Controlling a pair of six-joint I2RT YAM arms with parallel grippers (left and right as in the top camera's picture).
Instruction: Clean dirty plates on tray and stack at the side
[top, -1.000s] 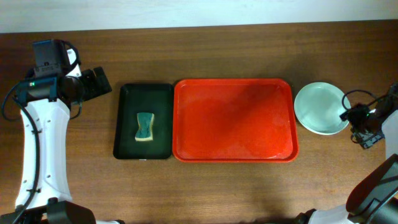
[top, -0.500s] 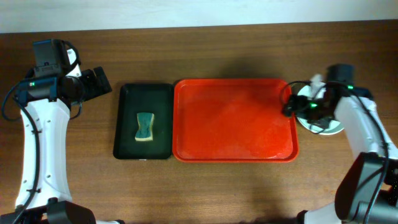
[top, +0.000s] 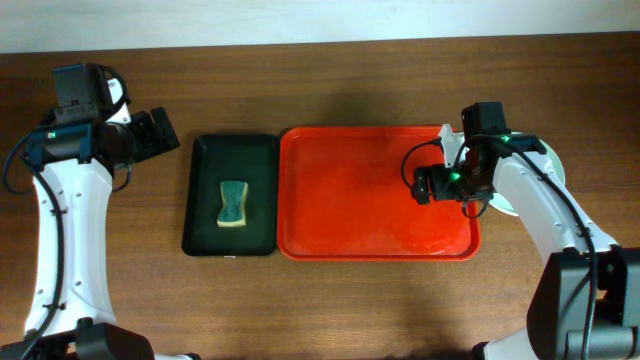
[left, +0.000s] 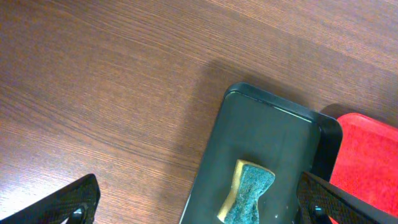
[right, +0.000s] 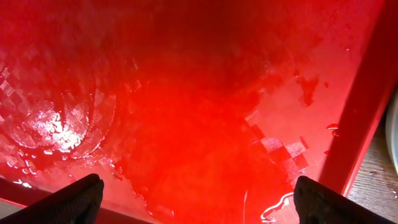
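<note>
The red tray (top: 350, 200) lies at the table's middle with no plate on it; its surface is wet in the right wrist view (right: 186, 93). The plates (top: 554, 163) sit just right of the tray, mostly hidden under my right arm; a pale rim shows in the right wrist view (right: 393, 140). My right gripper (top: 427, 185) hovers over the tray's right part, open and empty (right: 199, 199). My left gripper (top: 160, 132) is open and empty left of the black tray (left: 199, 205).
A narrow black tray (top: 205, 215) lies against the red tray's left side and holds a green-and-yellow sponge (top: 233, 203), also seen in the left wrist view (left: 249, 196). Bare wooden table surrounds both trays.
My right arm has swung left, from beyond the plates' right side, across them, to over the tray's right part. The left arm has not moved.
</note>
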